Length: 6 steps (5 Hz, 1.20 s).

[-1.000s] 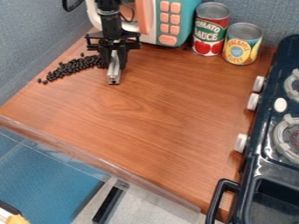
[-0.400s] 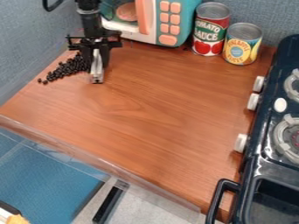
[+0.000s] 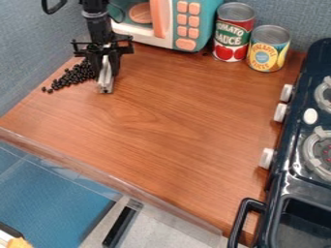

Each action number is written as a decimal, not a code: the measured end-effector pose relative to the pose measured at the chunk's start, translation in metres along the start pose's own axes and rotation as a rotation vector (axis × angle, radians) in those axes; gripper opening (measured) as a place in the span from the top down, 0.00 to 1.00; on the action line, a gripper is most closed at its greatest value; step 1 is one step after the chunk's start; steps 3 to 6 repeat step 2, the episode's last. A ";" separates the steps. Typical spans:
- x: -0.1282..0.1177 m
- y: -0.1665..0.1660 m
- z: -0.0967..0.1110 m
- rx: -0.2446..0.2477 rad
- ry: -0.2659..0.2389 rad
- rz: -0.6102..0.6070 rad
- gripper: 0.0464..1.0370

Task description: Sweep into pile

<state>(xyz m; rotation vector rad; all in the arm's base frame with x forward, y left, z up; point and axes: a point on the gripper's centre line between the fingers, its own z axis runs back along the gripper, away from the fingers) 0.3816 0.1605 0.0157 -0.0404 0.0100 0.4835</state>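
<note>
Running across the nearest edge of the view is a blue surface (image 3: pixel 58 208) at lower left; at lower right, a black looped handle (image 3: pixel 241 220) stands out on a dark toy oven door.

Behind them spreads a brown wood-grain bench (image 3: pixel 155 135). Along its right side is a dark toy stove (image 3: pixel 291 155) with pale knobs and grey burner rings.

Toward the far left of the bench lie small black beans (image 3: pixel 74 76), loose on the wood. They form an elongated heap whose long axis runs diagonally, from a thin, scattered tip at near left to a broader, denser end at far right.

Just beside that broad end hangs the black pincer (image 3: pixel 105 89), pointing down, a pale metallic strip (image 3: pixel 105 77) showing at its lower part. Whether it is released or clenched cannot be told.

Farther back, a red, green and white can (image 3: pixel 233 34) and a shorter yellow and blue can (image 3: pixel 268 51) stand upright, side by side. Left of them is a white and teal toy microwave (image 3: pixel 210 22), a round pinkish disc (image 3: pixel 140 13) visible in its window.
</note>
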 end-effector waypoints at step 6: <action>-0.026 -0.039 0.039 -0.162 -0.214 -0.233 0.67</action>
